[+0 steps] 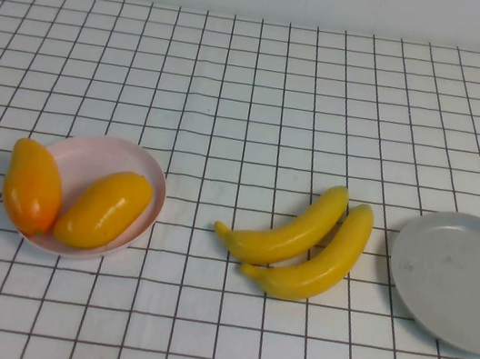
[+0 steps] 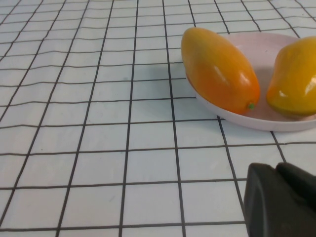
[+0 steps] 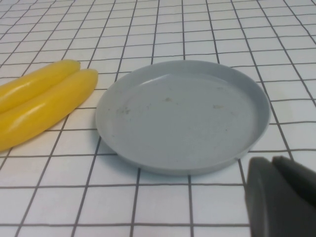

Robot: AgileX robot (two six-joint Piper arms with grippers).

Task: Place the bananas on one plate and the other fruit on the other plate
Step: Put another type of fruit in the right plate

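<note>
Near the table's left edge, two mangoes (image 1: 33, 186) (image 1: 104, 208) lay in the pink plate (image 1: 105, 160). Two touching bananas (image 1: 284, 234) (image 1: 319, 259) lay mid-table; the grey plate (image 1: 458, 281) sat at the right edge. The left gripper (image 2: 279, 202) hung near the pink plate, the right gripper (image 3: 279, 197) by the grey; both were shut and empty.

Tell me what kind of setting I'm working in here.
Likely a staged tabletop test setup, not a kitchen: a black-gridded white cloth, plastic-looking fruit and two plain plates. The left gripper and right gripper each show only at their own wrist view's edge.

White black-gridded table (image 1: 265, 82) with pink plate (image 1: 145, 168), two touching bananas (image 1: 299, 242), grey plate (image 1: 462, 281).
</note>
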